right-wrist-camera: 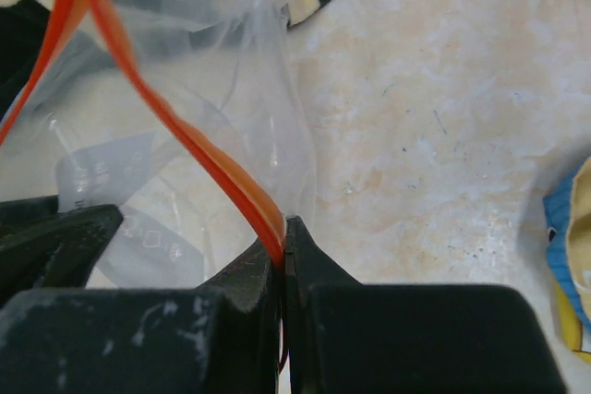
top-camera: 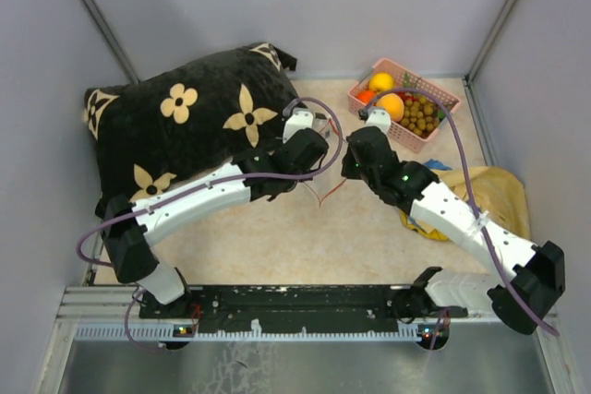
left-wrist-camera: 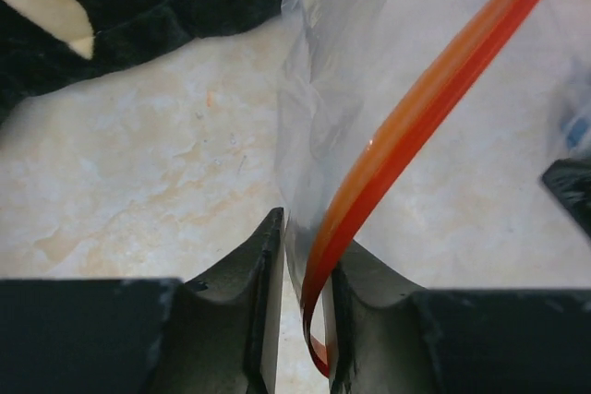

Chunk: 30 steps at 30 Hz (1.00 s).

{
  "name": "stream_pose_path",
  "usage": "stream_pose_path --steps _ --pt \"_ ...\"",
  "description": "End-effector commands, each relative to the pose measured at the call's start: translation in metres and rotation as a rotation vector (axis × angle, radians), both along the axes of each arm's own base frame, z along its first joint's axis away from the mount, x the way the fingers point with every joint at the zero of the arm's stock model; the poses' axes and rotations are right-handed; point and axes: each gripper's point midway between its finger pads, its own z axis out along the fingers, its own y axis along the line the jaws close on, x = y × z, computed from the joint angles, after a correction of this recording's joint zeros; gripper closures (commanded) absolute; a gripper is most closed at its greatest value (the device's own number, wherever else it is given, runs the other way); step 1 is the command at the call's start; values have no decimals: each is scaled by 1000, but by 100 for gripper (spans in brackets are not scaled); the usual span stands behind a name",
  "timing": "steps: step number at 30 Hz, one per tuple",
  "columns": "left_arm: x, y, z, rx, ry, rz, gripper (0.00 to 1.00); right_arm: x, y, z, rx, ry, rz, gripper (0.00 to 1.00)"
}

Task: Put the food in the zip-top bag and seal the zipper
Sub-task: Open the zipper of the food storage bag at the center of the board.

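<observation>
As both claws pinch, zipper (left-wrist-camera: 420, 117) between

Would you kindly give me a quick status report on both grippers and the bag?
Left gripper and right gripper both shut on zipper. Zip-top bag held between them, no food in it. Food in pink basket.

Food (top-camera: 403, 104) in basket (top-camera: 434, 89), right of pillow (top-camera: 185, 122)
</observation>
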Motion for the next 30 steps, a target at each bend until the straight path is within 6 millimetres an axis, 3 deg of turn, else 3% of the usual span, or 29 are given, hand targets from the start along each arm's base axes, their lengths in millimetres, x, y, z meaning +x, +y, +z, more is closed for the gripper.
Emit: stream_pose_path --steps 1,7,14,19,23,30 --pt "-1 31 9 68 -9 44 74 7 -28 17 -8 -61 -78 100" --pt "-9 58 5 130 28 83 85 8 -34 12 -19 -42 -63 100" --pt "-18 72 21 159 55 99 87 8 -11 2 -14 10 47 99" --pt "-24 69 26 142 81 73 88 7 12 11 35 -15 170 88" --pt "-27 65 30 126 105 55 93 8 22 14 55 -18 215 87" --pt "-38 74 29 97 135 75 87 3 43 0 79 49 307 100"
